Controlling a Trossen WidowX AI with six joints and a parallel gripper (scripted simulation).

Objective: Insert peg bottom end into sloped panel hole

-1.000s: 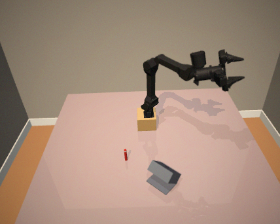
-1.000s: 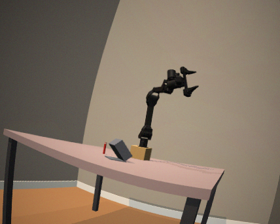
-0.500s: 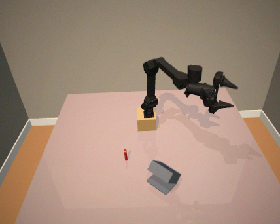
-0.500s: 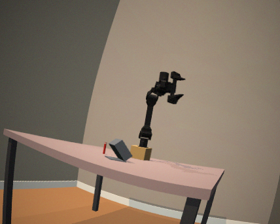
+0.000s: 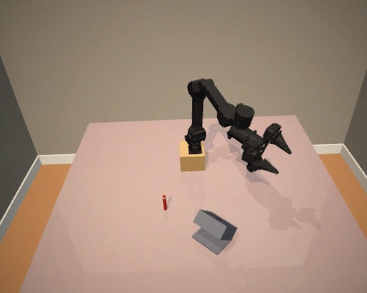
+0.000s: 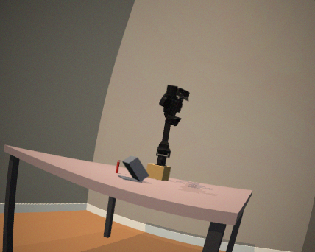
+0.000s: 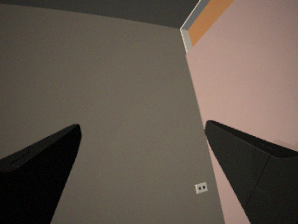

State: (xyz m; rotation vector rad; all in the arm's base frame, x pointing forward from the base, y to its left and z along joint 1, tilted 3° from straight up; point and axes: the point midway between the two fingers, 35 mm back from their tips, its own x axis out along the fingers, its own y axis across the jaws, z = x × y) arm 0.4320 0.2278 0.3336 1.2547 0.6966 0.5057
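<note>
A thin red peg (image 5: 165, 203) (image 6: 117, 166) stands upright on the pink table, left of the grey sloped panel. The sloped panel (image 5: 211, 224) (image 6: 137, 169) leans over a flat grey base plate (image 5: 205, 242). I cannot make out the hole in any view. My gripper (image 5: 284, 163) (image 6: 185, 108) (image 7: 145, 128) is open with nothing between its fingers. It hangs in the air above the right side of the table, far from both peg and panel. Neither peg nor panel shows in the wrist view.
The arm stands on a yellow block (image 5: 192, 164) (image 6: 158, 172) toward the back of the table (image 5: 117, 171) (image 6: 196, 200). The wrist view shows wall, a small wall socket (image 7: 201, 188) and part of the table (image 7: 250, 75). The panel is in front of the block.
</note>
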